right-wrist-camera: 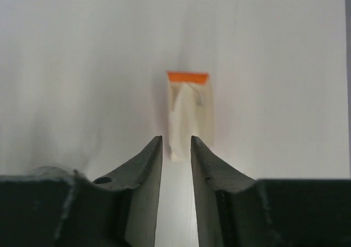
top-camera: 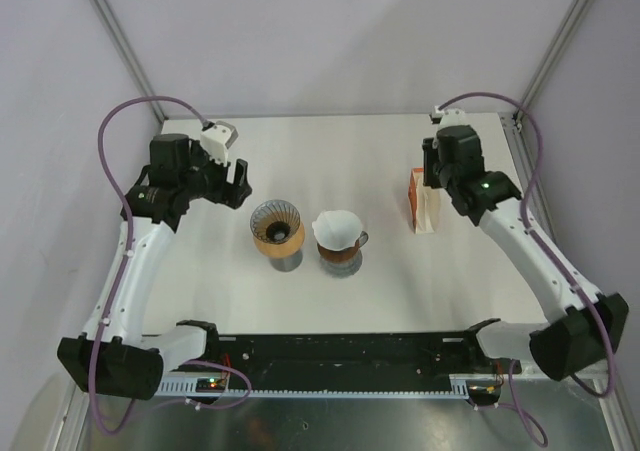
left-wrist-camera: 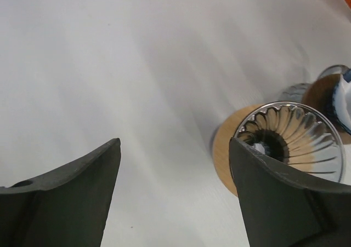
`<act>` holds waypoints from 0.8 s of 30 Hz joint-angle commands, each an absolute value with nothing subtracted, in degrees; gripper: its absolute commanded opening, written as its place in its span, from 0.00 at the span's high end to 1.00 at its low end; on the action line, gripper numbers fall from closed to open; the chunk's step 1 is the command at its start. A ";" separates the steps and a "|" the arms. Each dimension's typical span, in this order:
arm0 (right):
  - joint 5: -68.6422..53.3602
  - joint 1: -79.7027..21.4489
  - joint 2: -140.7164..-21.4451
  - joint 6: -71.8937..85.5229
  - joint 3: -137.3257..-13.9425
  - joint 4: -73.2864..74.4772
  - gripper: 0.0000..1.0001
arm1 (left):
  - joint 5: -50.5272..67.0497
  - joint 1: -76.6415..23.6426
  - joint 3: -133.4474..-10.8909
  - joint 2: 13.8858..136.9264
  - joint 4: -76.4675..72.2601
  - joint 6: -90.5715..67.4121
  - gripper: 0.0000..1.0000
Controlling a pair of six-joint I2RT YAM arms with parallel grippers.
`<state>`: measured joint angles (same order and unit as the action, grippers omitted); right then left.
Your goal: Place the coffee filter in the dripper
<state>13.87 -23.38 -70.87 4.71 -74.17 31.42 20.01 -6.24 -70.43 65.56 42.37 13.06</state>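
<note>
A ribbed glass dripper (top-camera: 276, 228) on a wooden collar stands mid-table, and its cone looks empty. It also shows in the left wrist view (left-wrist-camera: 293, 137). My left gripper (top-camera: 238, 183) is open and empty, up and left of the dripper; in its wrist view (left-wrist-camera: 174, 145) the right finger overlaps the dripper's rim. An orange-backed stack of cream paper filters (top-camera: 422, 203) stands at the right. My right gripper (top-camera: 430, 186) is at that stack. In its wrist view (right-wrist-camera: 176, 142) the jaws are narrowly apart, and the near edge of the filters (right-wrist-camera: 189, 113) lies beyond the tips.
A second brewer (top-camera: 339, 236) with a white paper filter in it stands right of the dripper, and its edge shows in the left wrist view (left-wrist-camera: 339, 91). White table (top-camera: 330, 151); frame posts stand at the back corners.
</note>
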 commanded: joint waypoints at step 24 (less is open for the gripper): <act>17.22 -18.75 -91.67 6.93 -64.53 21.10 0.65 | 15.76 -5.45 -65.50 63.55 35.15 14.07 0.16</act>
<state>17.74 -19.33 -89.86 6.04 -64.51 25.41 15.20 -5.82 -65.54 64.10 37.32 13.13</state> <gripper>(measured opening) 0.359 0.842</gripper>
